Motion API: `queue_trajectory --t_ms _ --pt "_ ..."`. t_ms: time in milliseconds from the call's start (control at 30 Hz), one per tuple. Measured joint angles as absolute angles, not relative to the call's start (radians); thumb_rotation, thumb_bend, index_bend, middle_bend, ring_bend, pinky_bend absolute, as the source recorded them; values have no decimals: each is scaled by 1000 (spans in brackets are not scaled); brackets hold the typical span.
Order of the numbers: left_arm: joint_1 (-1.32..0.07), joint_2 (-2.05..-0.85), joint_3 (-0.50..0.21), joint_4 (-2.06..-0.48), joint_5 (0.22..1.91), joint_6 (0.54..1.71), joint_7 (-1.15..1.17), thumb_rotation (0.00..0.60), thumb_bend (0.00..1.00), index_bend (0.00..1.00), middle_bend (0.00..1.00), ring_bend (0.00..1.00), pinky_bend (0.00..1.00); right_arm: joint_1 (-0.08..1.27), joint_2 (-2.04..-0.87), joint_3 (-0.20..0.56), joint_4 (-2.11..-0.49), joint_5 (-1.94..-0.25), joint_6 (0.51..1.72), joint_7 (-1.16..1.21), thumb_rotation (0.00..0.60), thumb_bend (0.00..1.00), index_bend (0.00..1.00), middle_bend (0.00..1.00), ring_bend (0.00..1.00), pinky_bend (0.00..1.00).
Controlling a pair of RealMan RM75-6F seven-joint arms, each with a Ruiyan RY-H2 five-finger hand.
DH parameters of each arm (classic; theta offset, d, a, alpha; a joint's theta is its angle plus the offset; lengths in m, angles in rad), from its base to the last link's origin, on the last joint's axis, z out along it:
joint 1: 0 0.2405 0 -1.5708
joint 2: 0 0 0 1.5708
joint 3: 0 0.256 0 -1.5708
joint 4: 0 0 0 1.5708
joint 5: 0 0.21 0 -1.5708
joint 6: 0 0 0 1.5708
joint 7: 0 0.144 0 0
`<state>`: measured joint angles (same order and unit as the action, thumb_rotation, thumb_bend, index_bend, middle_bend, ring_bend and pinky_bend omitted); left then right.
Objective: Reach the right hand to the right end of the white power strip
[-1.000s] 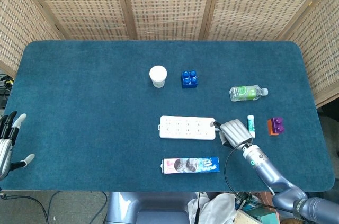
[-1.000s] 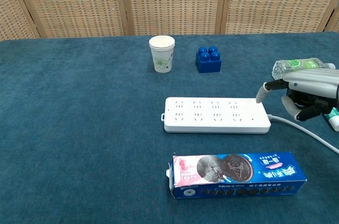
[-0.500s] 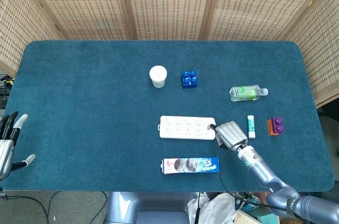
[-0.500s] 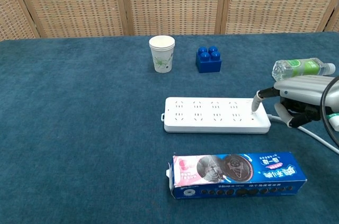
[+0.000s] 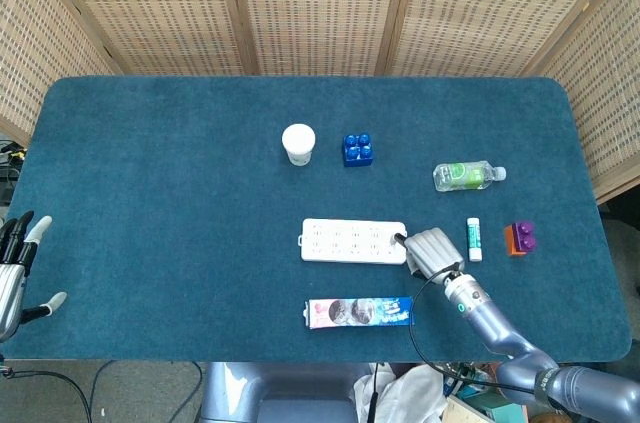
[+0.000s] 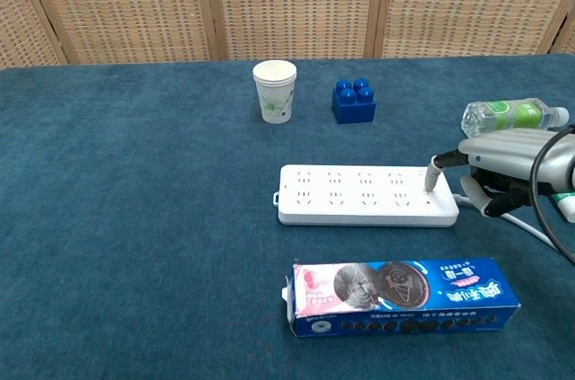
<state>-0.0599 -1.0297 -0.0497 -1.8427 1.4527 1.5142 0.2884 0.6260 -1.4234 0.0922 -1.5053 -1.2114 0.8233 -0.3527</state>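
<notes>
The white power strip (image 5: 353, 241) (image 6: 364, 194) lies flat near the table's front middle, its cable leaving the right end. My right hand (image 5: 430, 250) (image 6: 499, 167) hangs at that right end, palm down. One fingertip (image 6: 430, 177) rests on the strip's right end, while the other fingers curl just beyond the end. It holds nothing. My left hand (image 5: 14, 268) stays at the far left table edge, fingers spread and empty.
A biscuit box (image 6: 402, 296) lies in front of the strip. Behind it stand a paper cup (image 6: 275, 91) and a blue block (image 6: 355, 100). A water bottle (image 6: 510, 115), a white tube (image 5: 474, 239) and a purple-orange block (image 5: 519, 238) lie to the right.
My right hand has moved slightly left and down, with a fingertip on the strip's right end. The left hand has stayed still.
</notes>
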Motion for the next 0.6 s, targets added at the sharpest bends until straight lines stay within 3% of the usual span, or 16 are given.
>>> queue_trajectory --t_ms 600 --pt "-59 -1029 -48 -1843 1452 1517 286 600 0 0 0 0 0 652 -1432 76 -1546 -1143 849 -430 600 865 270 901 945 1000"
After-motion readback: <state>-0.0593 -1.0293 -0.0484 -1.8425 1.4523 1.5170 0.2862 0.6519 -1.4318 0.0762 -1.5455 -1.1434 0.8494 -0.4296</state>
